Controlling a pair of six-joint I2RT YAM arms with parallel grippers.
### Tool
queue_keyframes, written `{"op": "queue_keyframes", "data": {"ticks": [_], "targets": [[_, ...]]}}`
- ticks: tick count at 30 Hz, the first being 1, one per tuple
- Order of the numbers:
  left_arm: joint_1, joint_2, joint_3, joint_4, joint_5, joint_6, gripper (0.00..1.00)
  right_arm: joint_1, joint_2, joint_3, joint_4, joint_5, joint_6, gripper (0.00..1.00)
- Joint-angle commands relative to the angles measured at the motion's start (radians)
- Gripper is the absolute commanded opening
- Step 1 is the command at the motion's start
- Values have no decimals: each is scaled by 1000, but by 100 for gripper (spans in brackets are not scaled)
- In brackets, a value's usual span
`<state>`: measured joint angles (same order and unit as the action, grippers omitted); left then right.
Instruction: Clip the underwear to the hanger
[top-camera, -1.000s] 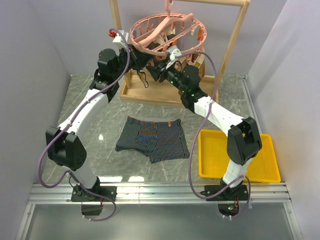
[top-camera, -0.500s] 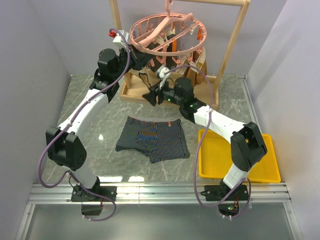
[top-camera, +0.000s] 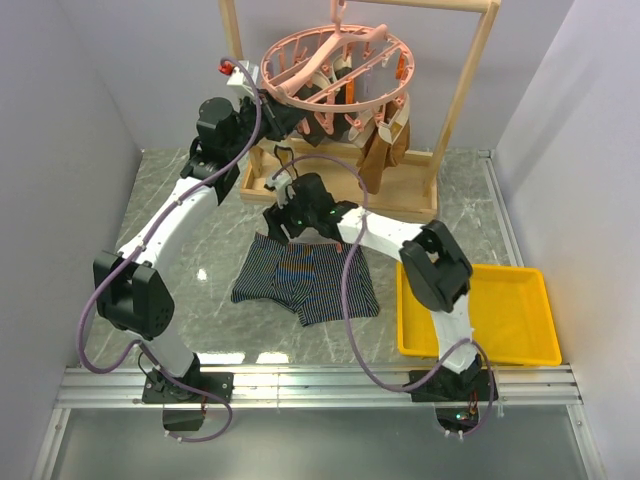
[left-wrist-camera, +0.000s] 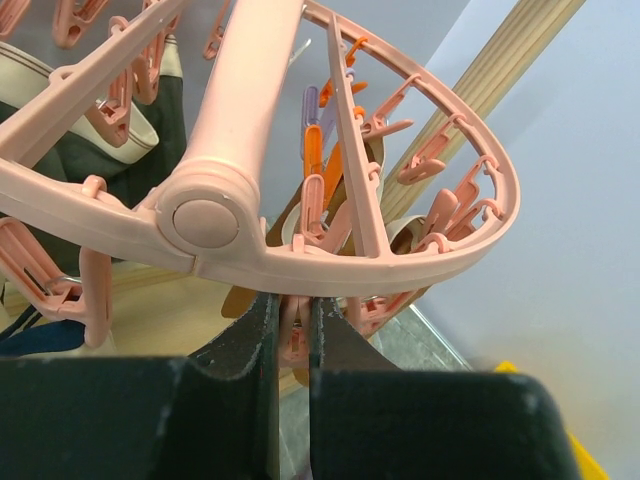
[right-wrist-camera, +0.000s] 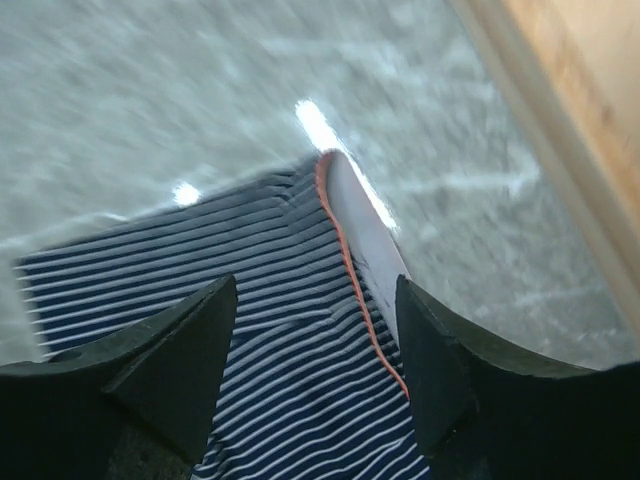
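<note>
The navy striped underwear (top-camera: 305, 282) lies flat on the marble table, waistband toward the rack. In the right wrist view, its striped cloth (right-wrist-camera: 290, 340) and orange-edged waistband lie between the fingers. My right gripper (top-camera: 276, 222) (right-wrist-camera: 315, 295) is open and hangs low over the waistband's left corner. The round pink hanger (top-camera: 335, 62) hangs from the rack's top bar. My left gripper (top-camera: 272, 112) (left-wrist-camera: 292, 322) sits under the ring's left edge, shut on a dangling pink peg (left-wrist-camera: 291, 340) below the ring (left-wrist-camera: 330, 265).
The wooden rack frame (top-camera: 470, 90) stands on a wooden base tray (top-camera: 262, 185) at the back. Tan and dark garments (top-camera: 385, 140) hang from the hanger's pegs. A yellow tray (top-camera: 480, 315) sits at the right. Grey walls close in on both sides.
My right arm has swung down and left from the hanger to the underwear's waistband. My left gripper has stayed at the hanger's peg.
</note>
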<state>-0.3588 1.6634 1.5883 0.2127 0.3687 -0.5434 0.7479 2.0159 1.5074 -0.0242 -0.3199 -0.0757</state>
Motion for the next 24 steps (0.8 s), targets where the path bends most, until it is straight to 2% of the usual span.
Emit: {"op": "queue_keyframes", "data": {"ticks": [1, 6, 14, 24], "targets": [[1, 4, 52, 60, -1, -15, 0, -4, 64, 114, -118, 76, -15, 72], [1, -1, 38, 65, -1, -16, 0, 4, 141, 189, -178, 119, 10, 77], [3, 2, 38, 60, 1, -9, 0, 11, 236, 261, -226, 114, 62, 90], [6, 2, 30, 65, 1, -10, 0, 51, 288, 316, -290, 188, 37, 89]]}}
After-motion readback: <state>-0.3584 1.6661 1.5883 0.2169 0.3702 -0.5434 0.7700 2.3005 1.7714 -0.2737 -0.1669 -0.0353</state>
